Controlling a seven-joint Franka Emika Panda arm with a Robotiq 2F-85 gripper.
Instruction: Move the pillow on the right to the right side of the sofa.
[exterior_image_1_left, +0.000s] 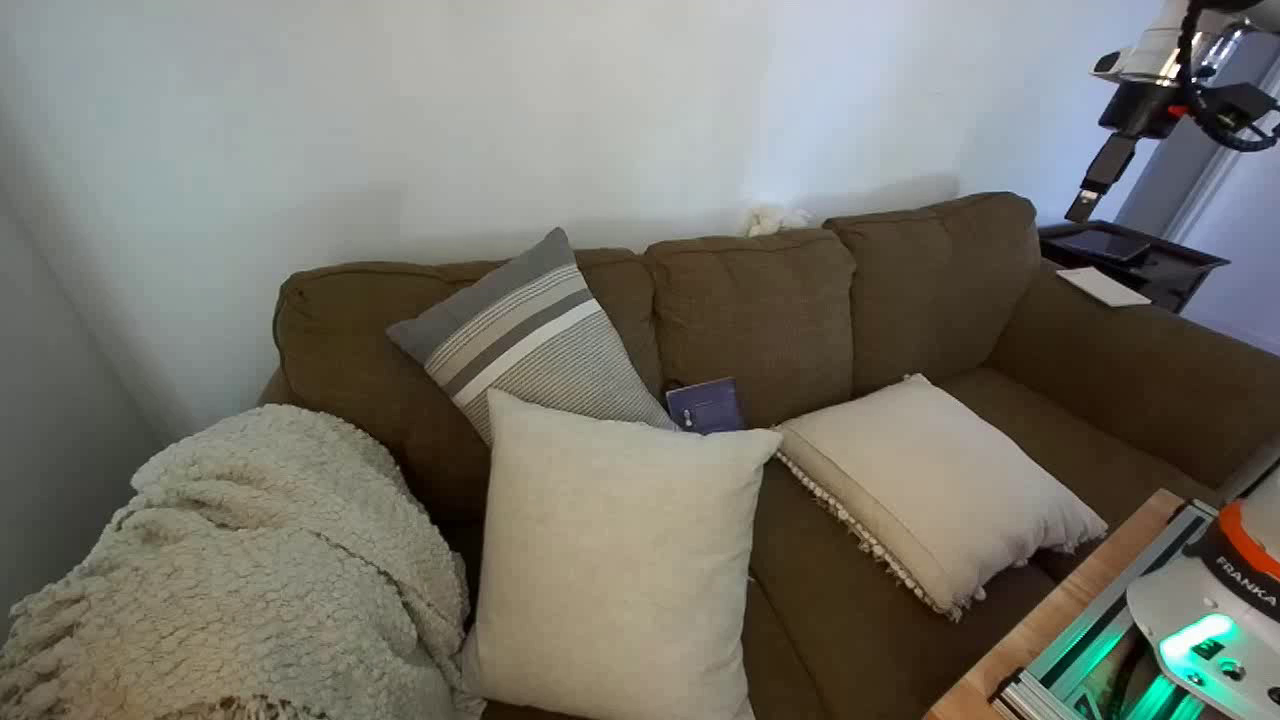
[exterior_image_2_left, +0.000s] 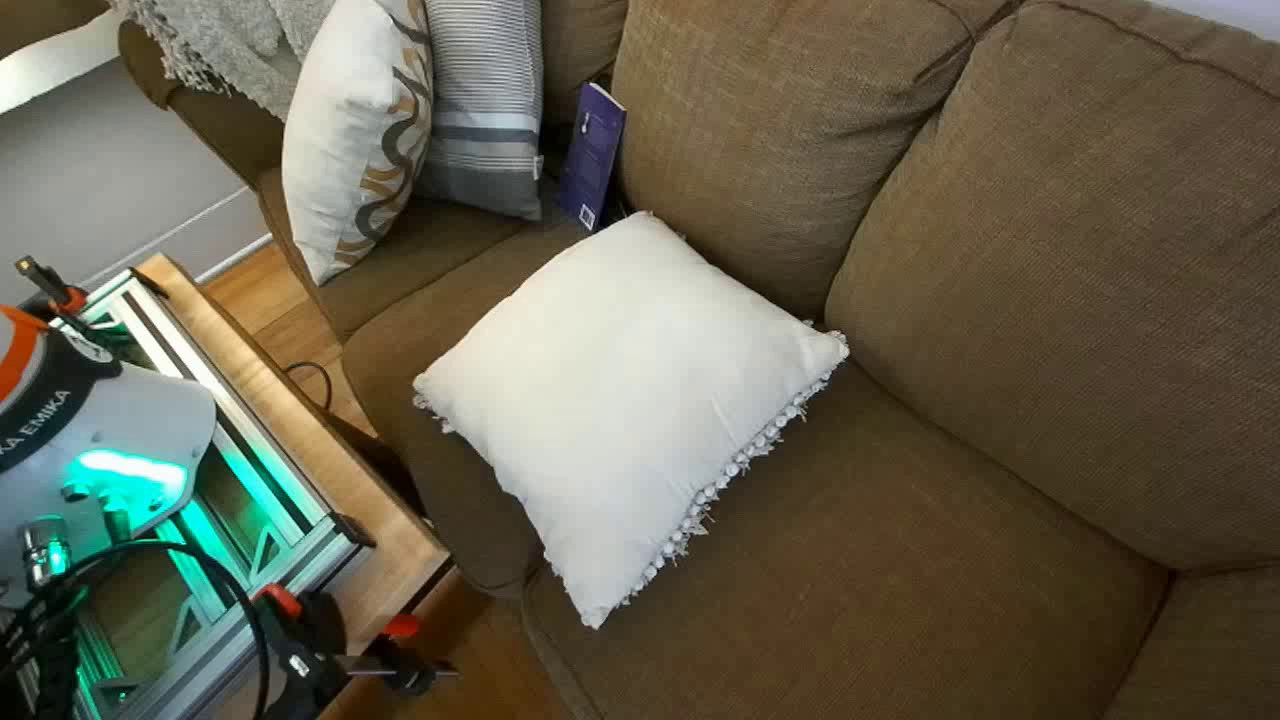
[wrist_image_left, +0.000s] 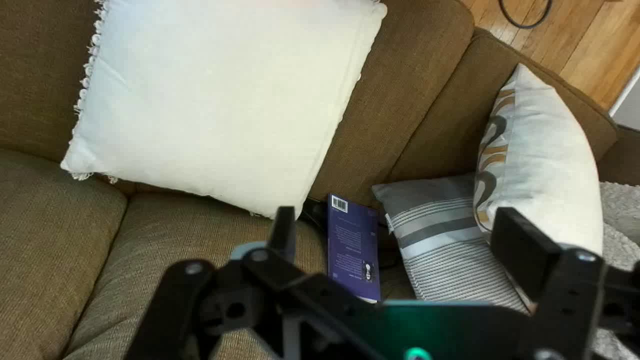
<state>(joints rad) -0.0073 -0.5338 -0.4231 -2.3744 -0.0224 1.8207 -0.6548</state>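
The cream pillow with a fringed edge (exterior_image_1_left: 930, 480) lies flat on the middle of the brown-olive sofa (exterior_image_1_left: 1150, 370). In an exterior view the pillow (exterior_image_2_left: 640, 400) shows whole, with its fringe towards the bare seat of the sofa (exterior_image_2_left: 900, 580). In the wrist view the pillow (wrist_image_left: 220, 100) is at the upper left, cut off at the top edge. My gripper (exterior_image_1_left: 1085, 205) is raised high above the sofa's far end, apart from the pillow. In the wrist view the gripper (wrist_image_left: 402, 222) is open, its fingers wide apart with nothing between them.
A larger cream pillow (exterior_image_1_left: 620, 560), a striped grey pillow (exterior_image_1_left: 540, 340) and a fluffy blanket (exterior_image_1_left: 270, 560) lie at one sofa end. A purple book (exterior_image_2_left: 592, 160) leans against the back cushion. The robot's wooden base table (exterior_image_2_left: 300, 430) stands at the sofa's front. A dark side table (exterior_image_1_left: 1180, 265) stands beyond the armrest.
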